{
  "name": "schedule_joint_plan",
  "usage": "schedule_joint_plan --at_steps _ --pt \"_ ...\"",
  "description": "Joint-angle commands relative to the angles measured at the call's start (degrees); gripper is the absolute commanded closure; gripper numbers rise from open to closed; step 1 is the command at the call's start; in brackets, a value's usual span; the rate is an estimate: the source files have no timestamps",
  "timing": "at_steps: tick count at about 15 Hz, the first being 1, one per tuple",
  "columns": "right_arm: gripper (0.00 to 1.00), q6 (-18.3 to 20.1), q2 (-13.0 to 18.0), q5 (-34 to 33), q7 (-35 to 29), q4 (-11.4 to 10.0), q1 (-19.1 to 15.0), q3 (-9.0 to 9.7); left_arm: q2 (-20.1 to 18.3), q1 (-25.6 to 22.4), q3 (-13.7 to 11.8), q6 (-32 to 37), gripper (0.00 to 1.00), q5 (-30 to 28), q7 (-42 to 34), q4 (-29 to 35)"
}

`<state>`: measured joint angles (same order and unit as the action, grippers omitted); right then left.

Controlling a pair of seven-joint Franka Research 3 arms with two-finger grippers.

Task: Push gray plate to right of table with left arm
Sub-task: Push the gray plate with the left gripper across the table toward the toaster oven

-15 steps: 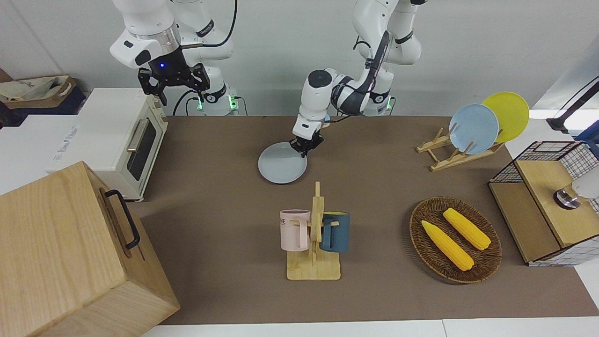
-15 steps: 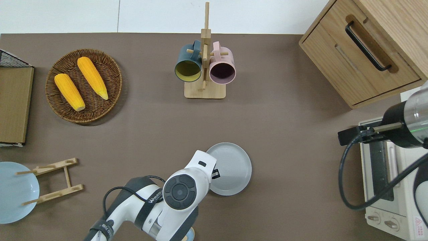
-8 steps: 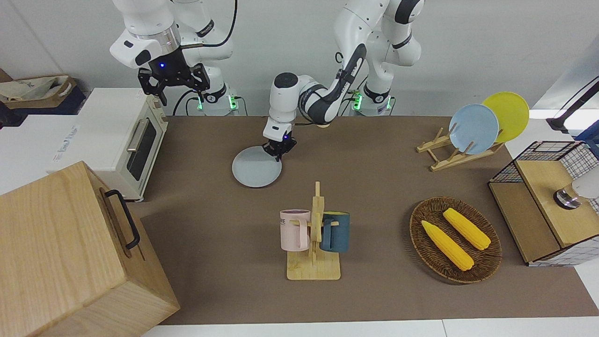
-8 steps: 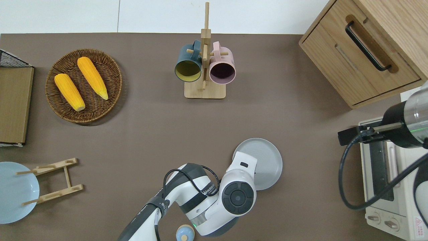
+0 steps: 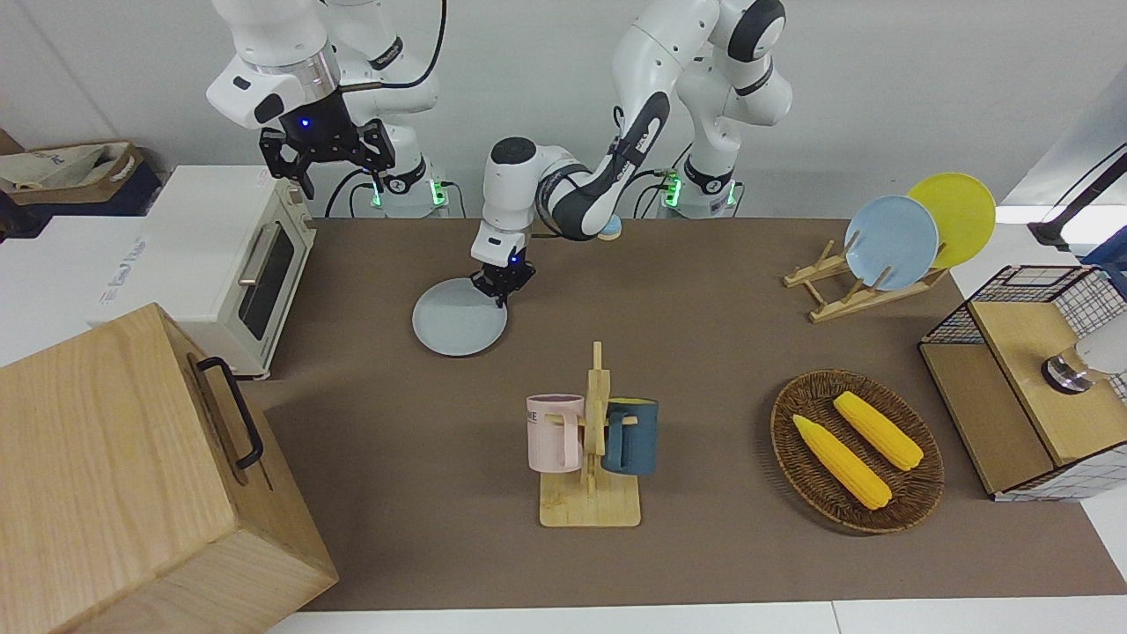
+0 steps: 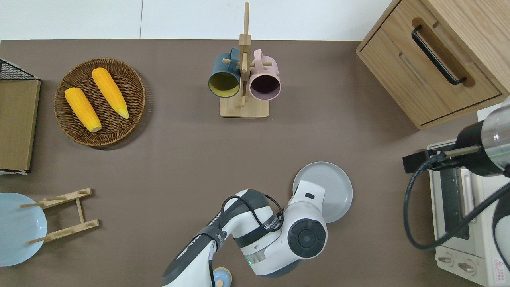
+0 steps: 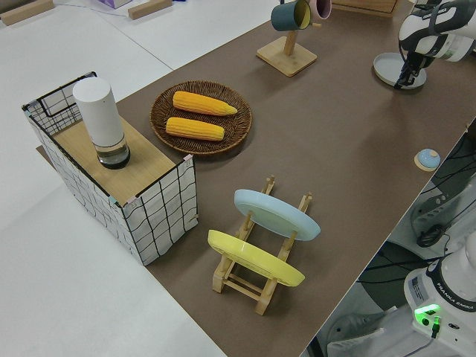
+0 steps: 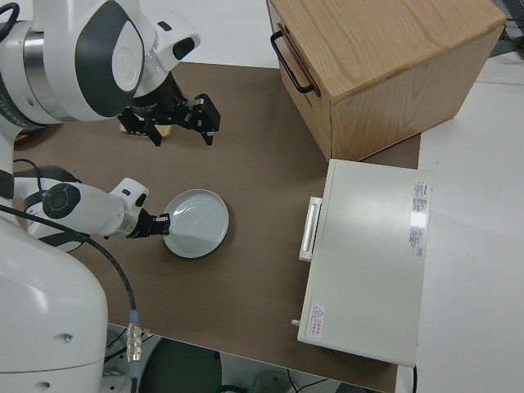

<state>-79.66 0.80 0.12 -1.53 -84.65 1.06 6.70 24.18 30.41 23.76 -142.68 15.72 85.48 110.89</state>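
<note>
The gray plate (image 5: 460,328) lies flat on the brown table (image 5: 704,352), nearer to the robots than the mug rack and toward the right arm's end. It also shows in the overhead view (image 6: 332,185) and the right side view (image 8: 198,223). My left gripper (image 5: 500,291) is down at table height with its fingers together, touching the plate's rim on the side toward the left arm's end; the right side view (image 8: 161,223) shows this contact. In the overhead view the wrist hides the fingers. My right arm is parked, its gripper (image 5: 326,167) open.
A white toaster oven (image 5: 229,264) and a wooden cabinet (image 5: 123,475) stand at the right arm's end, past the plate. A mug rack (image 5: 590,440) stands mid-table. A corn basket (image 5: 856,449), a plate rack (image 5: 858,291) and a wire basket (image 5: 1030,379) are at the left arm's end.
My left gripper has swept toward the right arm's end of the table, sliding the gray plate along with it. The right arm has not moved.
</note>
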Motion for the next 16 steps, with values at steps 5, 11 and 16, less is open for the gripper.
schedule_joint_plan --at_steps 5,11,16 --pt "0.017 0.91 0.17 0.59 -0.05 0.45 -1.15 0.86 2.37 0.71 -0.74 -0.06 0.58 1.86 2.15 -2.08" --pt "0.017 0.83 0.17 0.59 -0.05 0.45 -1.15 0.77 -1.15 -0.26 -1.70 4.75 0.00 1.33 0.65 -2.87" --pt "0.017 0.91 0.17 0.59 -0.14 0.45 -1.15 0.77 -5.63 -6.93 -0.56 18.27 0.02 -3.14 -8.88 -4.53"
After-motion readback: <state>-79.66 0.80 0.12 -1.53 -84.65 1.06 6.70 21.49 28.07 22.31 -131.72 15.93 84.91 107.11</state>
